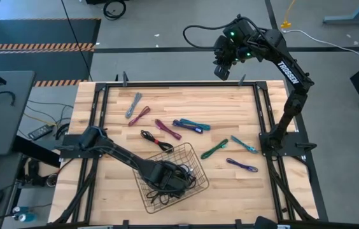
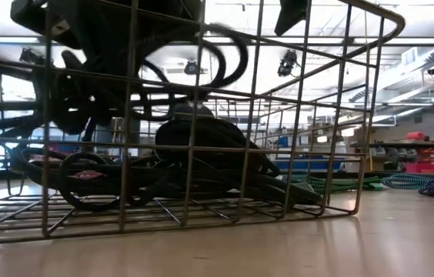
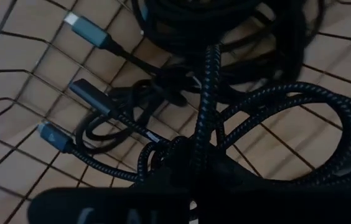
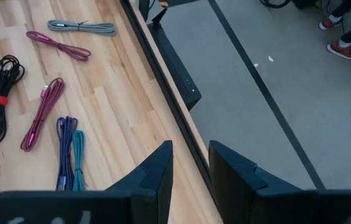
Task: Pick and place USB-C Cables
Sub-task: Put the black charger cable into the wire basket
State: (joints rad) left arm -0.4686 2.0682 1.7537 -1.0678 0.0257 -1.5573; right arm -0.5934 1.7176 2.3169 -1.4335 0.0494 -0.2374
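My left gripper [image 1: 174, 178] reaches down into the wire mesh basket [image 1: 200, 166] at the table's near side. It sits among a pile of black USB-C cables [image 3: 238, 37], shut on a braided black one [image 3: 208, 93]. Other cables lie loose on the wood: grey [image 1: 133, 105], magenta [image 1: 139, 116], purple-magenta [image 1: 167, 128], blue with teal [image 1: 191, 124], black [image 1: 156, 140], green [image 1: 214, 149], teal [image 1: 243, 144] and purple [image 1: 242, 165]. My right gripper [image 4: 191, 171] is open, raised above the table's far edge, holding nothing. My left gripper comes from above into the basket. The braided black cable [image 3: 201, 155] runs straight out from between its fingers, whose tips are hidden under the gripper's own body. Loops of the cable [image 2: 228, 54] stand lifted above the pile, while the rest lies on the basket floor.
The basket's wire walls [image 2: 371, 115] surround my left gripper closely. A black frame rail [image 1: 179, 84] borders the table top. Bare wood lies to the right of the basket. A person's shoes [image 4: 343, 46] show on the floor beyond the far edge.
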